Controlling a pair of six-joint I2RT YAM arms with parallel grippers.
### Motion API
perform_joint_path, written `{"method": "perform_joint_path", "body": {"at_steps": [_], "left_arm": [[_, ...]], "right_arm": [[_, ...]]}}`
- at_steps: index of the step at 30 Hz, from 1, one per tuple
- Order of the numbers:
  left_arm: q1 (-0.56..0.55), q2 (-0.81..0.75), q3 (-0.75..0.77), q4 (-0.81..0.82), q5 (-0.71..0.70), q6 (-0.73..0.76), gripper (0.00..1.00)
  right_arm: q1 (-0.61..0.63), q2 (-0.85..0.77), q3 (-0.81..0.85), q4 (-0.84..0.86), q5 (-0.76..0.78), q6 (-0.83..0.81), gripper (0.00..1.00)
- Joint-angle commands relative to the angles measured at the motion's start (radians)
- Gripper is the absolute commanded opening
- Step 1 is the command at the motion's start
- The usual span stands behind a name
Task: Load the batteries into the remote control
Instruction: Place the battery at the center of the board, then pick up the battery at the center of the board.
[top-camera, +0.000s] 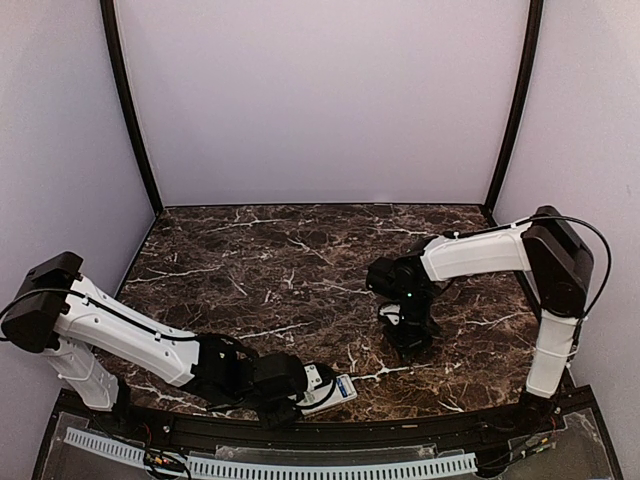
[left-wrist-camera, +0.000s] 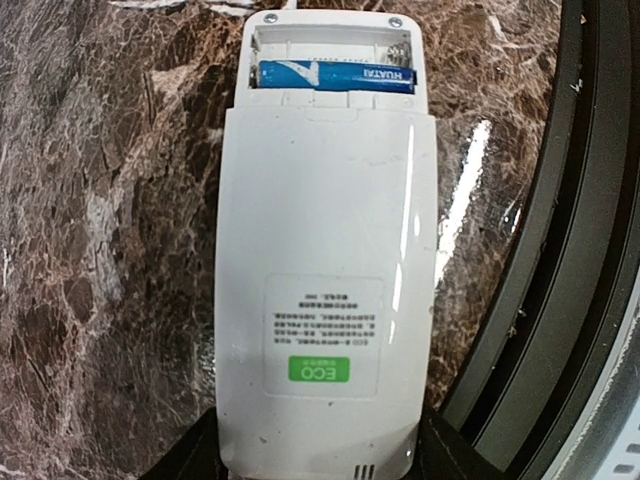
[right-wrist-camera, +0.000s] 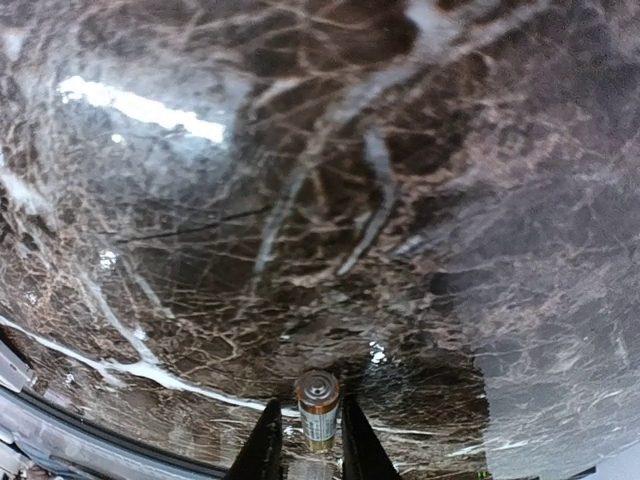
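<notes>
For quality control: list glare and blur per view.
Left wrist: glare streaks on the remote control and the marble table beside it; label on the loaded battery legible. Right wrist: glare patch upper left, far marble soft, other battery sharp. Top external: even, soft light.

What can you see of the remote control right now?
The remote control is a flat white plastic handset lying back-up on the dark marble table, close to its near edge. Its battery bay at the far end is uncovered: one blue battery lies in the nearer slot, and the farther slot is empty. A printed label with a green ECO patch sits on the back. The left claw grips its near end from both sides.
</notes>
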Motion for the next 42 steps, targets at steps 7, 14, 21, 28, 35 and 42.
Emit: {"method": "perform_joint_path", "body": {"at_steps": [7, 14, 21, 28, 35, 42], "left_arm": [[-0.001, 0.005, 0.012, -0.032, 0.023, -0.016, 0.63], [-0.001, 0.01, 0.015, -0.032, 0.022, -0.016, 0.63], [-0.001, 0.021, 0.017, -0.029, 0.025, -0.01, 0.61], [-0.001, 0.024, 0.018, -0.029, 0.025, -0.011, 0.6], [-0.001, 0.028, 0.019, -0.027, 0.023, -0.011, 0.59], [-0.001, 0.053, 0.031, -0.033, 0.025, -0.009, 0.53]], "right_arm": [[-0.007, 0.057, 0.036, -0.016, 0.106, -0.004, 0.25], [-0.005, 0.064, 0.045, 0.009, 0.081, -0.021, 0.23], [0.002, 0.104, 0.075, 0.022, 0.062, -0.023, 0.2], [0.008, 0.114, 0.093, 0.018, 0.067, -0.019, 0.15], [0.008, 0.106, 0.084, 0.012, 0.079, -0.013, 0.0], [0.024, -0.086, 0.079, 0.182, -0.061, -0.02, 0.0]]}}
